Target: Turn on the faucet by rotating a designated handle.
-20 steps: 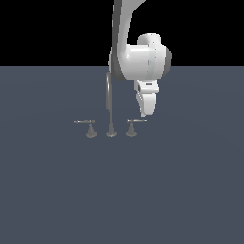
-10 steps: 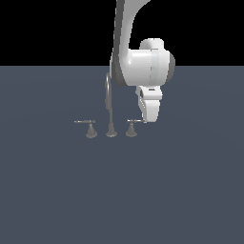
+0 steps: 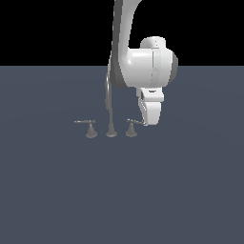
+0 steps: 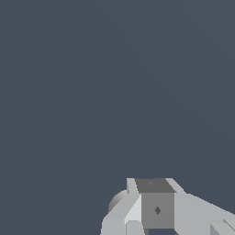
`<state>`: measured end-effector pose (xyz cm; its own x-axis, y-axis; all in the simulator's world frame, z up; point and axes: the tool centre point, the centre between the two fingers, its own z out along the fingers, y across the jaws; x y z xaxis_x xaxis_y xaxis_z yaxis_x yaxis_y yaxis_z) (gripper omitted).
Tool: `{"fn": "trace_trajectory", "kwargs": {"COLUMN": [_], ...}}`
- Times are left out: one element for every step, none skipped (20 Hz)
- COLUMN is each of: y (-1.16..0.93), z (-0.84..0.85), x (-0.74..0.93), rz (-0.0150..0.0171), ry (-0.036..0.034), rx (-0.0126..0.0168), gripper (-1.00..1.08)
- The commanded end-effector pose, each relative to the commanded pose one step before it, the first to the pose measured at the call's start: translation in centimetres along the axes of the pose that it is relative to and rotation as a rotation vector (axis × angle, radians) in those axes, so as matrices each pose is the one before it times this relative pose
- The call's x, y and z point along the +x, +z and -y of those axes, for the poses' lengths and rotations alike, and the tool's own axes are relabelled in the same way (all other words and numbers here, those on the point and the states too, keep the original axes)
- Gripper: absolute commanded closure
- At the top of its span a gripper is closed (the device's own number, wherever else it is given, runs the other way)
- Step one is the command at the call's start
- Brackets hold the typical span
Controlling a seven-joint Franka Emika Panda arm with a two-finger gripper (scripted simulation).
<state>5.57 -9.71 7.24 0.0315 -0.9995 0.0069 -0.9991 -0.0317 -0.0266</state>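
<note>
Pincer (image 3: pixel 151 123), grip state unclear, beside designated handle (image 3: pixel 132 125): thin grey bar, flared base

The faucet's spout (image 3: pixel 110 109) stands on the floor (image 3: pixel 122 190) between two handles. The twin handle (image 3: pixel 88 128) sits on the exterior view's left, the designated handle (image 3: pixel 132 127) on the right. The gripper (image 3: pixel 151 121) hangs just beside that right handle's bar, under the arm (image 3: pixel 143 62).
</note>
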Motion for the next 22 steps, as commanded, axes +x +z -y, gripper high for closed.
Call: {"fn": "trace_trajectory", "kwargs": {"y": [0.533,0.023,0.015,0.023,0.022,0.022,0.000,-0.273,0.022,0.021,0.023,0.022,0.022,0.025,0.021,0.022,0.023,0.021,0.023,0.000,-0.302,0.026], "z": [-1.387,-0.312,-0.315,-0.316,-0.317,-0.318,0.000,0.499,-0.221,-0.223,-0.224,-0.226,-0.228,-0.228,-0.231,-0.232,-0.233,-0.235,-0.234,0.000,0.391,0.114], "x": [-1.184,-0.055,-0.057,-0.055,-0.056,-0.056,0.000,1.463,-0.469,-0.472,-0.478,-0.482,-0.485,-0.494,-0.492,-0.499,-0.505,-0.507,-0.518,0.000,2.971,-0.768], "rz": [0.00763,-0.00010,-0.00008,-0.00010,-0.00010,-0.00010,0.00000,-0.00959,0.00079,0.00079,0.00082,0.00082,0.00082,0.00087,0.00082,0.00085,0.00087,0.00085,0.00091,0.00000,-0.01843,0.00198], "ry": [-0.01248,0.00019,0.00016,0.00018,0.00018,0.00018,0.00000,0.01889,-0.00158,-0.00158,-0.00163,-0.00163,-0.00163,-0.00172,-0.00163,-0.00168,-0.00173,-0.00168,-0.00178,0.00000,0.03660,-0.00395], "rx": [-0.02108,-0.00095,-0.00083,-0.00095,-0.00095,-0.00096,0.00000,0.00889,-0.00084,-0.00084,-0.00086,-0.00086,-0.00086,-0.00090,-0.00085,-0.00087,-0.00089,-0.00086,-0.00089,0.00000,0.00769,-0.00086], "gripper": [1.08,1.08,1.08,1.08,1.08,1.08,1.08,1.08,1.08,1.08,1.08,1.08,1.08,1.08,1.08,1.08,1.08,1.08,1.08,1.08,1.08,1.08]}}
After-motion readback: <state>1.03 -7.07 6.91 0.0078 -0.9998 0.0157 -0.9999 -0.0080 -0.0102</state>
